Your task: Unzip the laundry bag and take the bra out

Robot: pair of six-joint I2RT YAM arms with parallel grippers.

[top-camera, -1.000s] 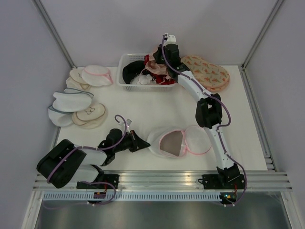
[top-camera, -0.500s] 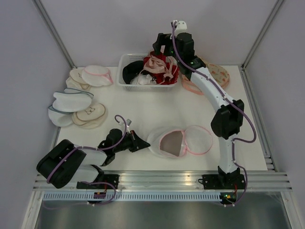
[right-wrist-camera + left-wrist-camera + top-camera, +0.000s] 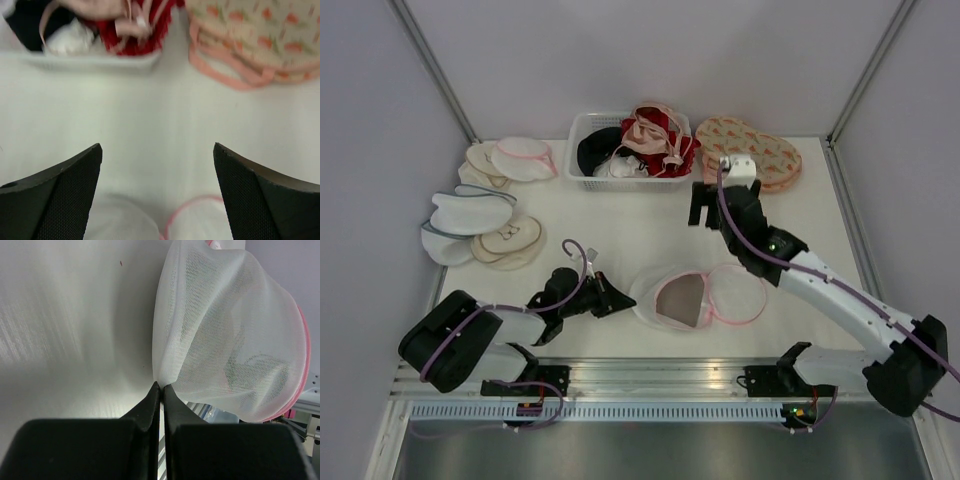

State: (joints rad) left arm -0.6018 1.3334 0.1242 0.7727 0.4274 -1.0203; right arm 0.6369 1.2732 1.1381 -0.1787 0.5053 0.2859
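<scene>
The laundry bag (image 3: 700, 298), white mesh with pink zipper trim, lies unzipped and gaping at the table's near middle. My left gripper (image 3: 618, 300) is at its left edge, jaws shut, with the tips (image 3: 160, 385) pinching a fold of the mesh (image 3: 225, 340). A red and pink bra (image 3: 655, 135) lies heaped on the right end of the white basket (image 3: 582, 130). My right gripper (image 3: 708, 213) hovers open and empty over bare table between basket and bag. Its wrist view shows the bra (image 3: 132, 27) ahead and the bag's pink rim (image 3: 195, 215) below.
Beige floral pouches (image 3: 750, 150) lie right of the basket and also show in the right wrist view (image 3: 250, 35). White pouches with blue trim (image 3: 470, 212) and more beige and pink-trimmed ones (image 3: 515, 158) are piled at the left. Dark and white garments fill the basket.
The right gripper opened over the basket and left the bra there. The right arm then drew back toward the bag. The left gripper stayed shut on the bag.
</scene>
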